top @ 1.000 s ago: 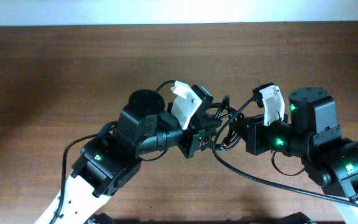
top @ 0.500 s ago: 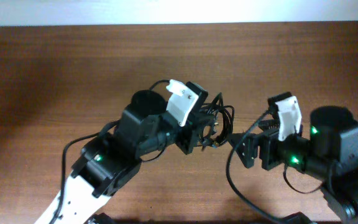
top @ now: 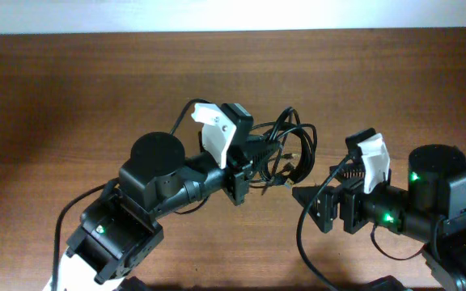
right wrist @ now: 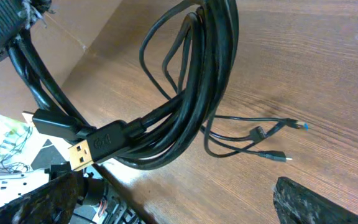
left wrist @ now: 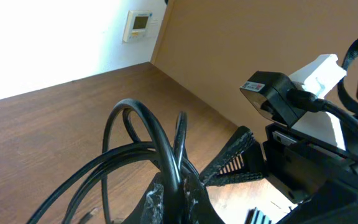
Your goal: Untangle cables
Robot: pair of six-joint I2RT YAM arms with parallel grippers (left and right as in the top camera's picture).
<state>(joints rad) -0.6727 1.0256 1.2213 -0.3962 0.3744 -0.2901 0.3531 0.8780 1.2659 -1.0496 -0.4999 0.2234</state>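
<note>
left gripper: fingertips were hidden behind cables | right gripper: fingers were blurred, cut off at frame bottom | thin plugs: type was too small to tell

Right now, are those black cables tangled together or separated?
Tangled together: the cables form one looped bundle clamped in the left gripper, with a USB plug sticking out of it.

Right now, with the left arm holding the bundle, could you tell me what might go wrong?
The cables hang as one wound bundle from the left gripper; pulling one strand could tighten the loops. The thin plug ends dangle beside the left gripper and may snag. The open right gripper sits close to the left one; they could collide.
</note>
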